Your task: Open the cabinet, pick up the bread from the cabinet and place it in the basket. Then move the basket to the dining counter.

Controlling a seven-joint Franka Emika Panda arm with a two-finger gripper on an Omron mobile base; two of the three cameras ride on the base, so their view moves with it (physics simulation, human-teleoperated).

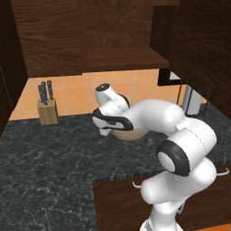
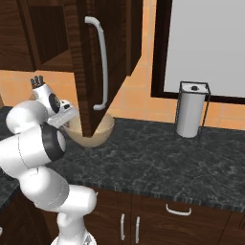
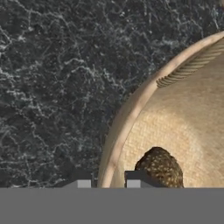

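The white arm's gripper [image 3: 108, 183] reaches down at the wide round light-tan basket [image 2: 100, 131], its two small dark fingers [image 3: 136, 179] open astride the basket's rim, one finger outside the wall and one inside. The basket stands on the black marbled surface [image 1: 49, 158] under the dark brown wood-grain cabinet [image 2: 86, 57], whose door with the long silver bar handle [image 2: 101, 62] hangs open. A brown crusty piece of bread [image 3: 159, 168] lies inside the basket, just beside the inner finger.
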